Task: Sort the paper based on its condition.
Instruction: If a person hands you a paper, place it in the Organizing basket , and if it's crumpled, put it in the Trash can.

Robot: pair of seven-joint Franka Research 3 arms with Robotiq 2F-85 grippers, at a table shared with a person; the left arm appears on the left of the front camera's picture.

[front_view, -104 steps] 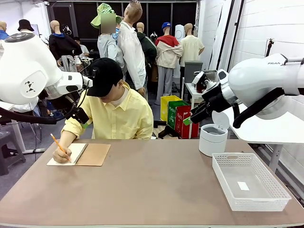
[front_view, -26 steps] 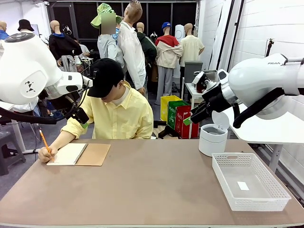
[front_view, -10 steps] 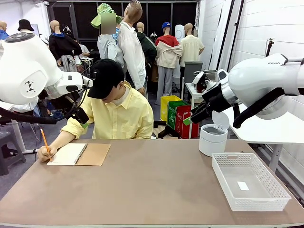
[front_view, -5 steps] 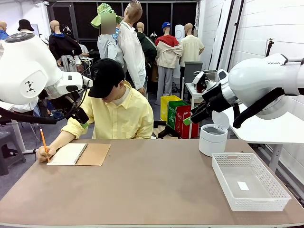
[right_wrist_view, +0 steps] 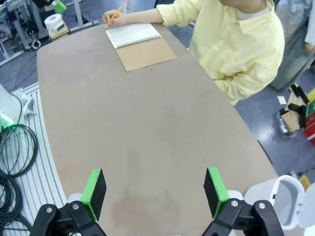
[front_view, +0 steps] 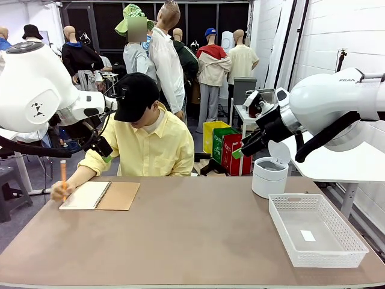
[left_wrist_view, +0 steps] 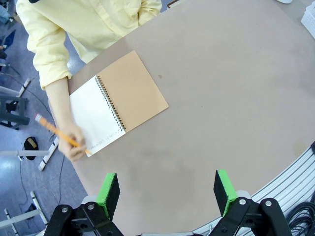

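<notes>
Loose paper is out of view. A person in a yellow shirt sits at the far side, hand (front_view: 59,192) holding an orange pencil (front_view: 63,172) at the white page of a spiral notebook (front_view: 100,195) with a brown cover. The notebook (left_wrist_view: 116,105) lies ahead of my left gripper (left_wrist_view: 165,192), which hangs open and empty high above the table. My right gripper (right_wrist_view: 154,192) is also open and empty, raised over the table's right part, with the notebook (right_wrist_view: 141,44) far off. In the front view the left gripper (front_view: 104,152) and the right gripper (front_view: 242,149) hover on the near side of the far edge.
A white mesh basket (front_view: 337,247) stands at the table's right, holding only a small white label. A white lidded bin (front_view: 269,175) stands behind it, its lid up. The brown table (front_view: 192,241) stretches bare between notebook and basket.
The person's hand has tipped the pencil upright and shifted a little at the notebook's left edge. Both arms have stayed still.
</notes>
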